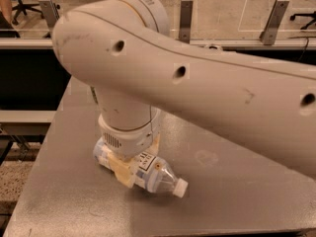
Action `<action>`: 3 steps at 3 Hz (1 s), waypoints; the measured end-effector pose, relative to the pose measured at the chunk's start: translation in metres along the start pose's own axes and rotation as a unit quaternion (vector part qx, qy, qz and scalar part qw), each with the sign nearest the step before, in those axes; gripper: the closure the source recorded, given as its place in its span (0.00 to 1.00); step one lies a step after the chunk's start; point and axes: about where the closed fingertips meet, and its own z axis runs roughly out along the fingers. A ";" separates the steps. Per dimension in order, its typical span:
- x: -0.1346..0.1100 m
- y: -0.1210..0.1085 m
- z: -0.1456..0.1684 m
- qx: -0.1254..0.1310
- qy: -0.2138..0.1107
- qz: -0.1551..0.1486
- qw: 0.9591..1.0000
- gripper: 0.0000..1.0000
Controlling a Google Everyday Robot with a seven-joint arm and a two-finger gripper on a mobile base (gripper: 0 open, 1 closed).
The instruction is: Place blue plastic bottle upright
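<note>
The blue plastic bottle (157,174) lies on its side on the grey table (232,191). Its white cap (180,187) points to the right and toward the front edge. Its pale label with a dark patch faces up. My gripper (139,159) points straight down from the big white arm (207,98) and sits over the middle of the bottle, down at its level. The wrist hides part of the bottle's body.
A sliver of a green can (93,96) shows behind the wrist at the left. The table's left edge (34,167) drops to the floor. A glass partition with metal posts (185,14) runs along the back.
</note>
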 end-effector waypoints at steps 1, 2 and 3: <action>0.000 -0.002 -0.004 0.001 -0.008 0.006 1.000 0.67; -0.002 -0.006 -0.007 0.014 -0.017 0.020 1.000 0.90; 0.001 -0.004 -0.015 0.061 -0.012 0.085 0.994 1.00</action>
